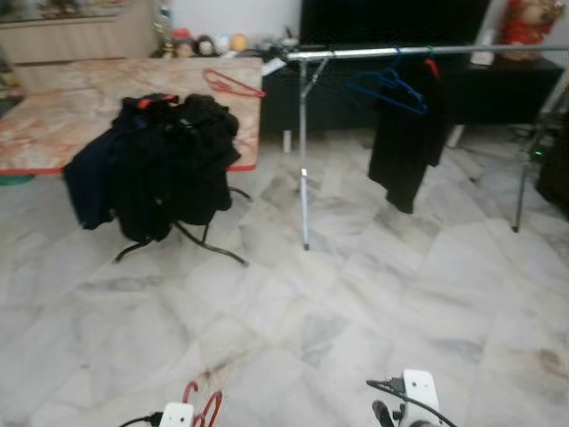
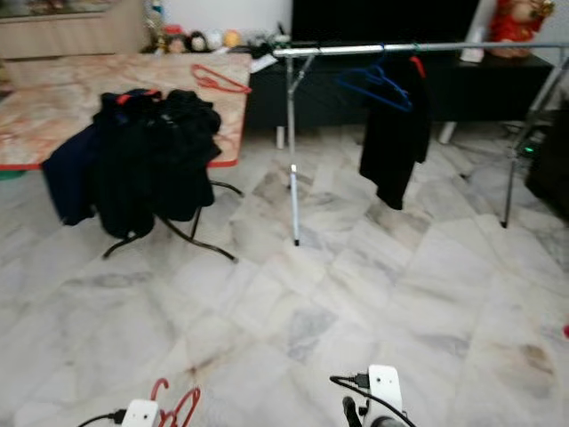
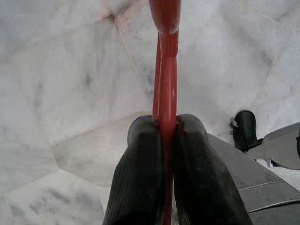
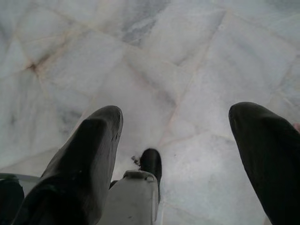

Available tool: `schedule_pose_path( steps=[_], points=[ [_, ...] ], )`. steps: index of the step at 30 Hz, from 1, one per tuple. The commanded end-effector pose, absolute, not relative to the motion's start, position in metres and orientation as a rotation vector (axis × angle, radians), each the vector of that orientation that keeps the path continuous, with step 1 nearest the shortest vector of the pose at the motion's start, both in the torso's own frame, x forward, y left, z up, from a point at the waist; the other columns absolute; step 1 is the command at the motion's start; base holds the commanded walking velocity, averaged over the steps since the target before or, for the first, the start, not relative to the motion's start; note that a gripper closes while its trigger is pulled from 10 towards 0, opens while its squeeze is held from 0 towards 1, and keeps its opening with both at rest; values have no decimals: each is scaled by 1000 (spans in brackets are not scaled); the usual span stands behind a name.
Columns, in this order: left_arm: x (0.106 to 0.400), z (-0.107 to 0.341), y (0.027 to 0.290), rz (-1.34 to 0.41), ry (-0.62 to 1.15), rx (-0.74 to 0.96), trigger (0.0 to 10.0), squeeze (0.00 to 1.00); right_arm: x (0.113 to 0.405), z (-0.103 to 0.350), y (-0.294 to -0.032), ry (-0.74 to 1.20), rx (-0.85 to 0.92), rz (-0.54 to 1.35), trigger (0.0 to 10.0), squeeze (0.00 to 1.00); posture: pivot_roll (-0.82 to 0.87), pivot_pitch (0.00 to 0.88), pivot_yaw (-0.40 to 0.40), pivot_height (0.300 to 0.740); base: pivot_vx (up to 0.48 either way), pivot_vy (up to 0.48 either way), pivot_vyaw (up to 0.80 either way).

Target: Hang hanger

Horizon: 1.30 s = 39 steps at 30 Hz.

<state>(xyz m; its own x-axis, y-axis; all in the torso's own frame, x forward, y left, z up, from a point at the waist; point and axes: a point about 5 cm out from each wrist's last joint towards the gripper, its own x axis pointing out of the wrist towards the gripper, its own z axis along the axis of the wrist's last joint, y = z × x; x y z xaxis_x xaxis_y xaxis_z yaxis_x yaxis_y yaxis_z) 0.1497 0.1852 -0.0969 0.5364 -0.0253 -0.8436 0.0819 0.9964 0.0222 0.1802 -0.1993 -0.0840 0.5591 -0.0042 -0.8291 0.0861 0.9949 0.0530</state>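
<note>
My left gripper (image 3: 165,129) is shut on a red hanger (image 3: 165,70); its red hook (image 1: 203,405) shows low at the bottom left of the eye views, beside my left wrist (image 1: 176,415). My right gripper (image 4: 176,122) hangs open over the marble floor, with nothing between its fingers. A silver clothes rail (image 1: 418,52) stands ahead at the right. On it hang a blue hanger (image 1: 387,87) and a black garment (image 1: 407,133) on a green hanger.
A folding table draped with dark clothes (image 1: 156,165) stands ahead at the left. It has a patterned top (image 1: 53,116) with another red hanger (image 1: 233,84) on it. Dark furniture (image 1: 498,89) lines the back wall. Marble floor (image 1: 356,302) stretches between me and the rail.
</note>
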Motion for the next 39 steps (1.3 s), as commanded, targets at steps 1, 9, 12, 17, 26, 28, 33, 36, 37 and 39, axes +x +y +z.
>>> schedule_pose_path(
  steps=[1,9,12,17,26,28,33,36,37,39],
  points=[
    [144,-100,182,-73,1034,60,10000,0,180,-84,-200,980,81,-50,10000,0,2,0,-18,716,390,0,-587],
    [142,-100,182,-80,1040,67,10000,0,180,-84,-200,981,76,-49,10000,0,2,0,-18,716,395,0,-584],
    [142,-101,183,-81,1041,68,10000,0,180,-84,-200,982,75,-47,10000,0,2,0,-18,716,401,0,-583],
    [141,-99,197,-69,1036,74,10000,0,180,-84,-200,984,73,-44,10000,0,5,0,-20,716,401,0,-581],
    [140,-97,206,-72,1041,83,10000,0,180,-84,-200,984,70,-42,10000,0,7,0,-20,716,402,0,-575],
    [140,-98,206,-73,1043,83,10000,0,180,-84,-200,984,70,-42,10000,0,7,0,-20,716,401,0,-575],
    [140,-99,200,-82,1049,85,10000,0,180,-84,-200,984,70,-39,10000,0,7,0,-21,716,400,0,-575],
    [142,-99,192,-87,1048,83,10000,0,180,-84,-200,985,69,-37,10000,0,7,0,-21,716,402,0,-575],
    [142,-100,190,-87,1048,83,10000,0,180,-84,-200,985,69,-36,10000,0,7,0,-21,716,401,0,-575],
    [142,-100,188,-88,1048,82,10000,0,180,-84,-200,985,69,-35,10000,0,7,0,-21,716,401,0,-578]
  ],
)
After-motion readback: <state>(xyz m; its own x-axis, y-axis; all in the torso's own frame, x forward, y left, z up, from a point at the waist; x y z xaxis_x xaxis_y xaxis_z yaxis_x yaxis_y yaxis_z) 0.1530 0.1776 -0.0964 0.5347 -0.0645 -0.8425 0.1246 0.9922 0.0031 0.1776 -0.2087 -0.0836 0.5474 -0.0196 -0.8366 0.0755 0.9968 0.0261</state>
